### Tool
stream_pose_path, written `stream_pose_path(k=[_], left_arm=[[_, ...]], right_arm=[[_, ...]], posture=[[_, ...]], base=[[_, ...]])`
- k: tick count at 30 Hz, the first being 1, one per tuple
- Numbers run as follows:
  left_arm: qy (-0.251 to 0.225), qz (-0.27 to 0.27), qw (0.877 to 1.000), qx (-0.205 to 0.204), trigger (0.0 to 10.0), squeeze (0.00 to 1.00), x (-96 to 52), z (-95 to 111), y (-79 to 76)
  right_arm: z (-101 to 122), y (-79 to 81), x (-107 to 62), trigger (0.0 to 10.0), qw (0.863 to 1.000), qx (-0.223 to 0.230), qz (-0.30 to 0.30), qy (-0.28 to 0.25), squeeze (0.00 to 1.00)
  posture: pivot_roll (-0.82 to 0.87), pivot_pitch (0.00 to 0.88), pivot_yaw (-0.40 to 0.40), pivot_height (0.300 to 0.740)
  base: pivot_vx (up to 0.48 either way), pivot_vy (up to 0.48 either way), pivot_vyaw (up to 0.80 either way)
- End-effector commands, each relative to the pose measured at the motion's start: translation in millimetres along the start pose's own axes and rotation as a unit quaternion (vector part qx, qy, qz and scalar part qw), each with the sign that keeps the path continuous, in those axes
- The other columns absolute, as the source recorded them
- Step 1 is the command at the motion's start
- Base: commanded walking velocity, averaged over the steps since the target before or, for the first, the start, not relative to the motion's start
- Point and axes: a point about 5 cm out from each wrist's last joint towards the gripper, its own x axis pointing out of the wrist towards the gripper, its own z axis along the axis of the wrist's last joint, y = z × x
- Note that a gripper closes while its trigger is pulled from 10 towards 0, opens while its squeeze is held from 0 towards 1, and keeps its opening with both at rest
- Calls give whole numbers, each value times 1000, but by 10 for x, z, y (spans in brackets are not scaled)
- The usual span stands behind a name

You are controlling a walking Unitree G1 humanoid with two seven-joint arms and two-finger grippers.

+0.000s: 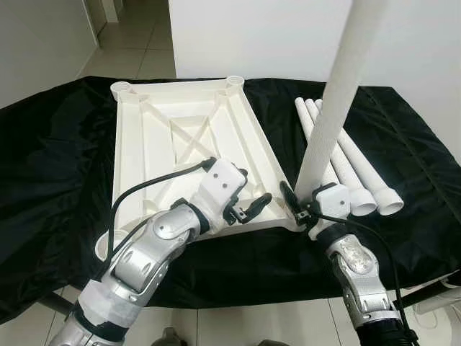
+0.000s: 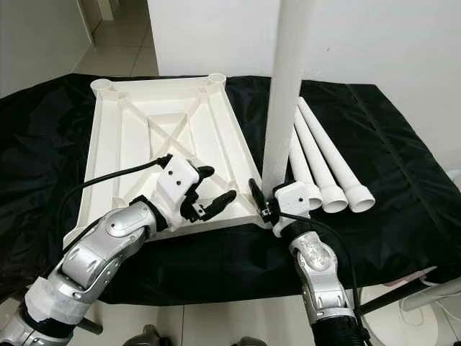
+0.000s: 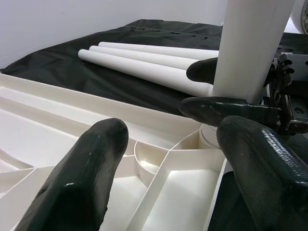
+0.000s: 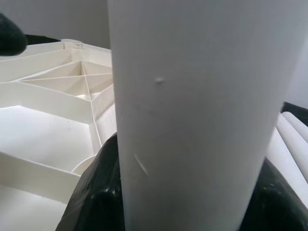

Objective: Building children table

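Left eye view: the white tabletop (image 1: pixel 184 144) is lying upside down on a black cloth (image 1: pixel 57 166), ribs facing up, with round leg sockets at its corners. The right gripper (image 1: pixel 306 205) is pinching one white leg (image 1: pixel 333 101) near its lower end and holding it almost upright, tilting slightly, directly over the near right corner of the tabletop. Three spare legs (image 1: pixel 353 162) are lying side by side on the cloth just right of the tabletop. The left gripper (image 1: pixel 252 207) is hovering with fingers spread above the near edge, just left of that same corner.

Right eye view: the leg's long axis is running close to vertical, its foot meeting the corner beside the right gripper's knuckles.

Left wrist view: the corner socket (image 3: pixel 209 137) is sitting beneath the leg's foot; the foot appears to be entering it, though the seating depth is hard to judge from here. The left fingers (image 3: pixel 82 173) are standing apart, holding nothing.

Right wrist view: the leg is close up, clamped between the right fingers (image 4: pixel 94 192).

Assessment: the coming move is a push straight down along the leg's axis; the right arm is the nearer one.
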Motion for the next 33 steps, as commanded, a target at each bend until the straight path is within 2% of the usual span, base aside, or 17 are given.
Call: stream_pose_path(k=[1, 7, 12, 17, 33], left_arm=[[0, -33, 999, 5, 10000, 0, 2, 34, -24], [-1, -31, 999, 5, 10000, 0, 1, 40, -22], [-2, -29, 1000, 7, 10000, 0, -4, 55, -12], [-3, -30, 1000, 8, 10000, 0, 1, 64, -5], [-4, -34, 999, 10, 10000, 0, -1, 75, -13]], right_arm=[[-258, 92, -104, 10000, 997, 24, 25, 63, 0], [-267, 107, -106, 10000, 997, 35, 32, 60, 0], [-328, 111, -112, 10000, 994, 91, 13, 64, 0], [-369, 118, -96, 10000, 991, 115, -3, 75, 0], [-429, 94, -75, 10000, 981, 162, -28, 101, 0]], posture=[[-73, 25, -2, 740], [-67, 20, -2, 740], [-64, 16, -3, 740], [-65, 10, 0, 740], [-64, 5, -1, 740]], base=[[0, 0, 0], [0, 0, 0], [0, 0, 0], [0, 0, 0], [0, 0, 0]])
